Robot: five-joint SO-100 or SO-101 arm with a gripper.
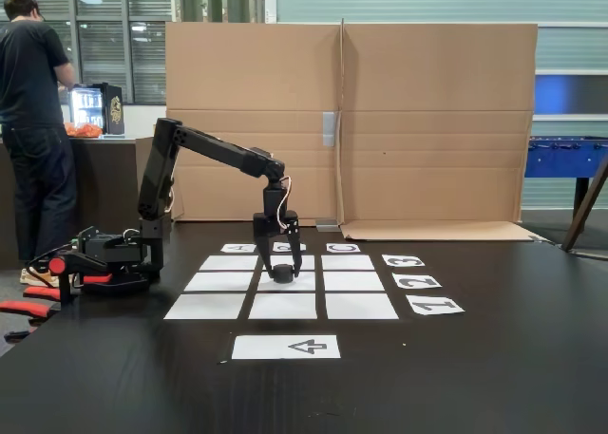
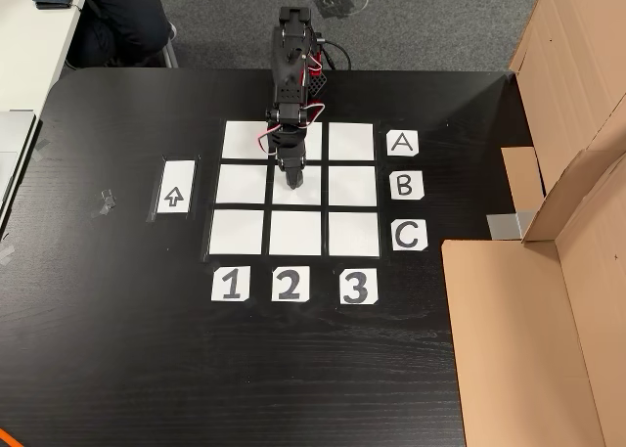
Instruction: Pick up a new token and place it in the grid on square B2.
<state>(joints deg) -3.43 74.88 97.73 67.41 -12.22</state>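
The main risk here is a sloppy release. The gripper stands low over the middle of the grid, just left of centre in the side-on fixed view, and the token sits right under its tips on square B2. If the fingers open unevenly or lift at a slant, one could drag the token sideways toward the dark gap between sheets or onto a neighbouring square. A token that clings to a finger pad could also be carried up and dropped off-centre. The loose paper sheets might shift too if a fingertip scrapes them.

Whether the fingers are clamped on the token or already let go I cannot tell; in the side-on view they straddle it closely, and the view from above hides it under the gripper.

The token looks like a small, dark, squat puck, matte, far narrower than the white sheet under it. It appears to rest on the paper, roughly in the sheet's middle, though the contact is too small to judge for certain. In the view from above, the gripper covers the centre sheet of the grid, upper middle of the frame.
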